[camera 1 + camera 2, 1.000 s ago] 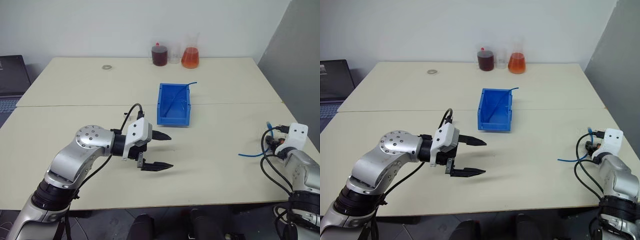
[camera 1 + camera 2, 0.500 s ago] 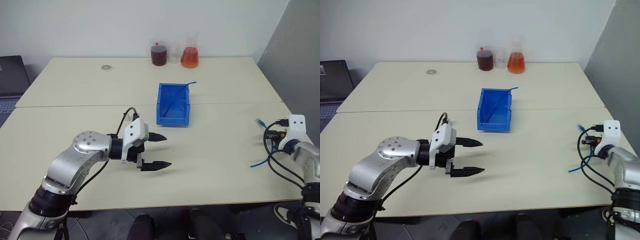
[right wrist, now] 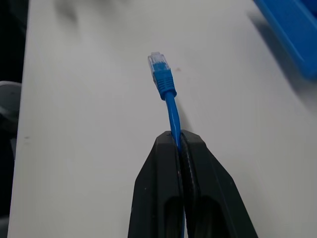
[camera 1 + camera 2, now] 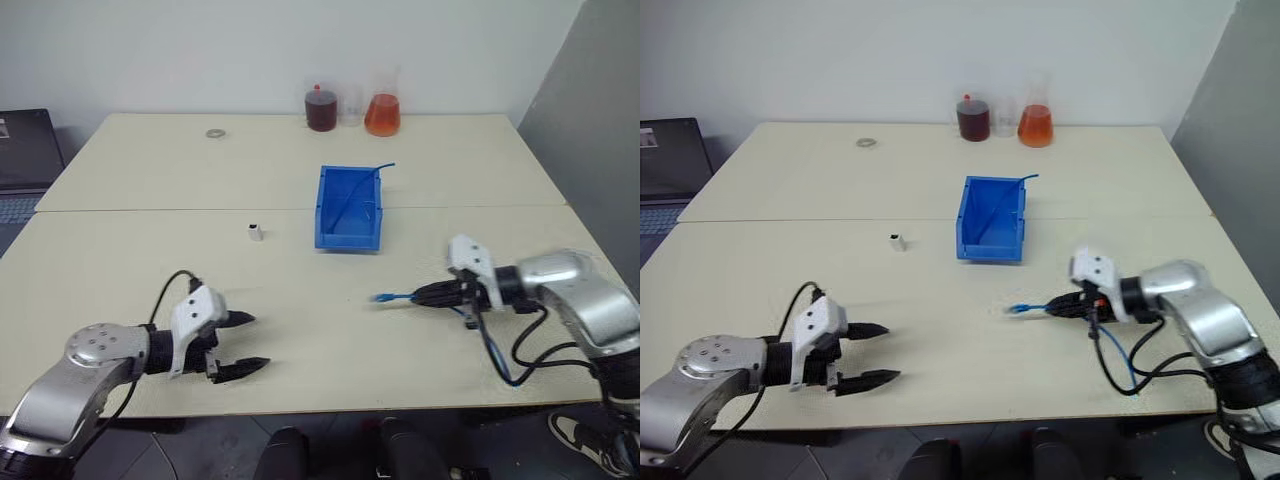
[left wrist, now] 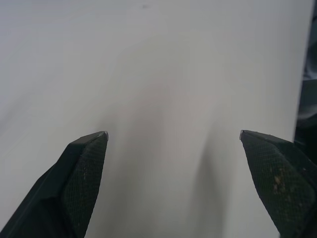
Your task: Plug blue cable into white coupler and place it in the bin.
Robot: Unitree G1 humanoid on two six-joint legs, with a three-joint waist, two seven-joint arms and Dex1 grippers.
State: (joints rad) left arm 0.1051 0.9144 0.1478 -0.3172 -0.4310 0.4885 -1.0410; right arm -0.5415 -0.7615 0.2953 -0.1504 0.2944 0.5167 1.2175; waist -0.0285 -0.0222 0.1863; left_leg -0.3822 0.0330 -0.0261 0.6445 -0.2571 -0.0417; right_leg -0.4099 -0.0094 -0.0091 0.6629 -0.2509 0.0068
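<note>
Blue cable (image 3: pixel 170 106) pinched in right claw (image 3: pixel 179 140), plug jutting beyond fingertips

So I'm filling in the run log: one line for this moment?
right gripper: shut on blue cable, plug forward | left gripper: open, holding nothing | white coupler: on table, untouched

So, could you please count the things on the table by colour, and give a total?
Blue: 3, the rectangular blue plastic bin, the thin blue cable held in the right gripper, a second blue cord in the bin.
White: 1, the small white plastic coupler.
Dark red: 1, the jar of liquid.
Orange: 1, the flask of liquid.
Clear: 1, the beaker.
Grey: 1, the small ring.
Total: 8
</note>
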